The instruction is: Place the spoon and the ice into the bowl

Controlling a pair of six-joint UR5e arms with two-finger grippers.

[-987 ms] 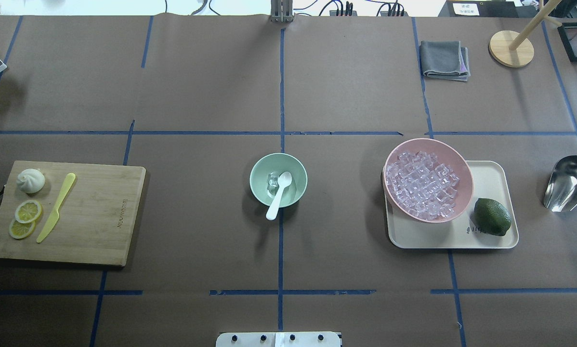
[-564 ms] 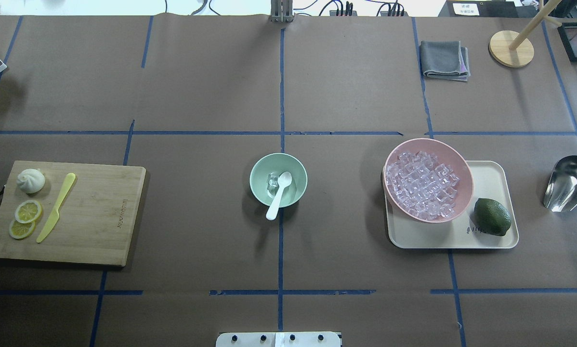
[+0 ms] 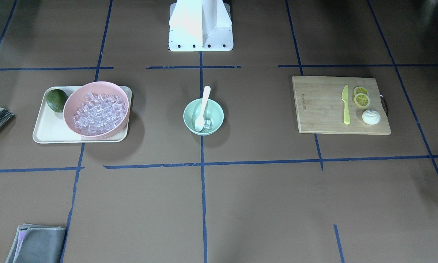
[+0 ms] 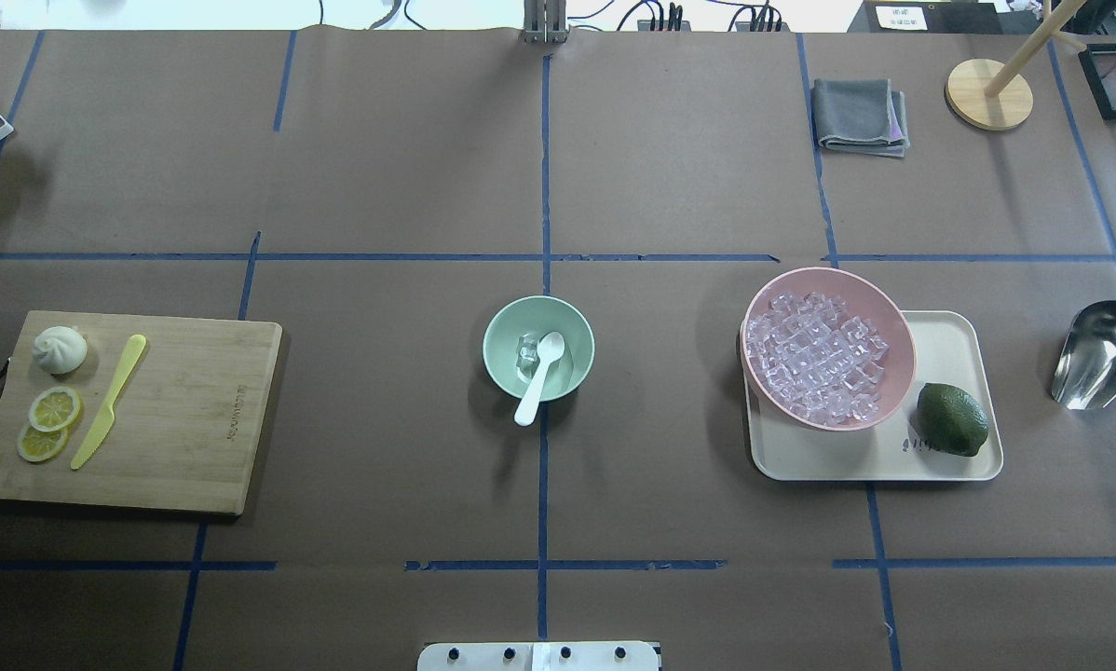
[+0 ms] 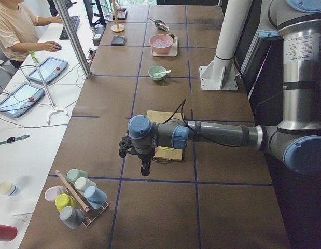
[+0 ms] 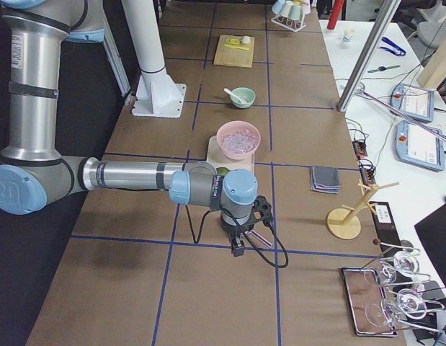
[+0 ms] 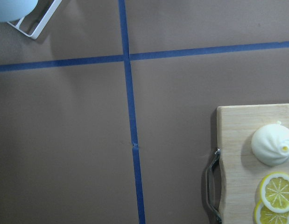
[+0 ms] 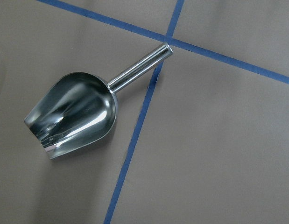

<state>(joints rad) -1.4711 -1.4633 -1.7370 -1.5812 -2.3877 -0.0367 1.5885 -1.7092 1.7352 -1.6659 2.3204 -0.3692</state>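
The mint-green bowl (image 4: 584, 359) stands at the table's middle, also in the front-facing view (image 3: 219, 117). The white spoon (image 4: 539, 368) lies in it, scoop inside and handle resting over the rim toward the robot. A clear ice cube (image 4: 526, 350) sits in the bowl beside the scoop. More ice (image 4: 819, 359) fills the pink bowl (image 4: 901, 321) to the right. My left gripper (image 5: 144, 170) hangs above the table beyond the cutting board's left end; my right gripper (image 6: 238, 249) hangs over the metal scoop area. I cannot tell whether either is open or shut.
A cream tray (image 4: 949, 335) holds the pink bowl and an avocado (image 4: 952, 419). A metal scoop (image 4: 1100, 354) lies at the right edge. A cutting board (image 4: 185, 419) at the left bears a yellow-green knife (image 4: 109, 401), lemon slices and a bun. A grey cloth (image 4: 859, 114) lies far right.
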